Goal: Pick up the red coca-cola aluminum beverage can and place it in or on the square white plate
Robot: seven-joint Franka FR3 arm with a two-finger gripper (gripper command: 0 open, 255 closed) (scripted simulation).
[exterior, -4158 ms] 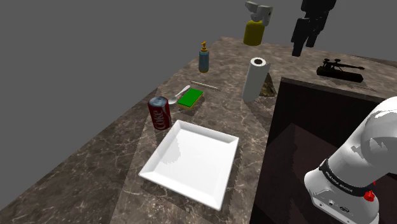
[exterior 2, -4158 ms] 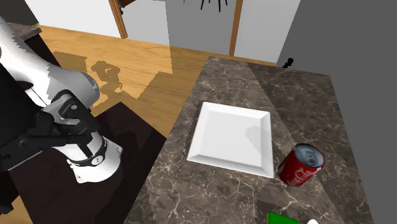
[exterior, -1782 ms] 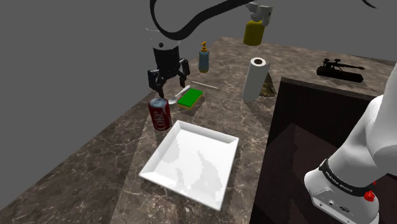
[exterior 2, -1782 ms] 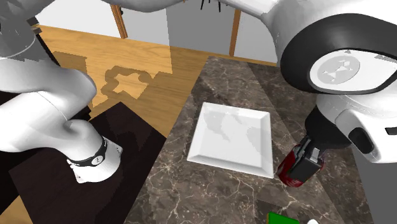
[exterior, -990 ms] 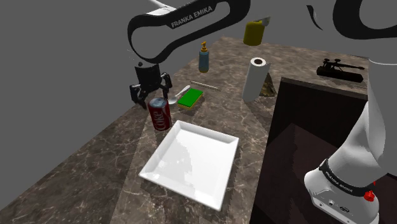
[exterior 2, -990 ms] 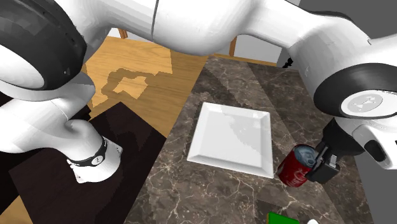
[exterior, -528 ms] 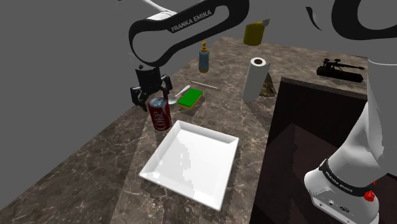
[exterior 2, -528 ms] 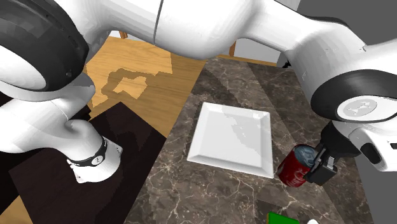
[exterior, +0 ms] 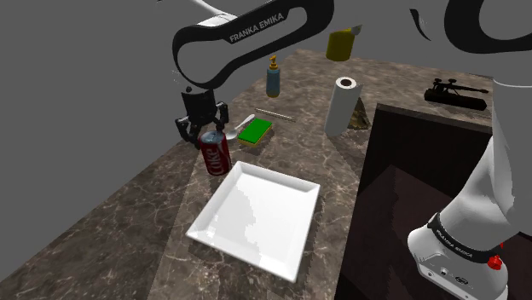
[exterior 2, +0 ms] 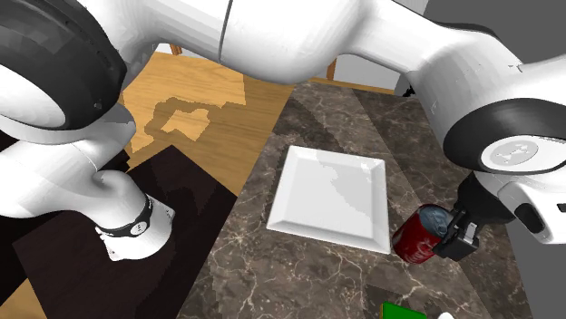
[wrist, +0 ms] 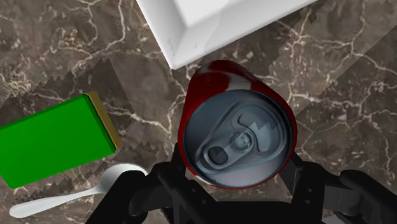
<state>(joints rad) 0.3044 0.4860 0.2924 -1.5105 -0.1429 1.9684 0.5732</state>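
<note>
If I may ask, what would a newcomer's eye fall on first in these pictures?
The red can, standing on the dark marbled counter just off a corner of the square white plate, with the black gripper clasping it from above. Next, the bright green block and white spoon near the can.

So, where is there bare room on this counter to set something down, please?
The white plate is bare, as is the marble between it and the paper towel roll. Crowded: where the gripper clasps the red can, beside sponge and spoon.
</note>
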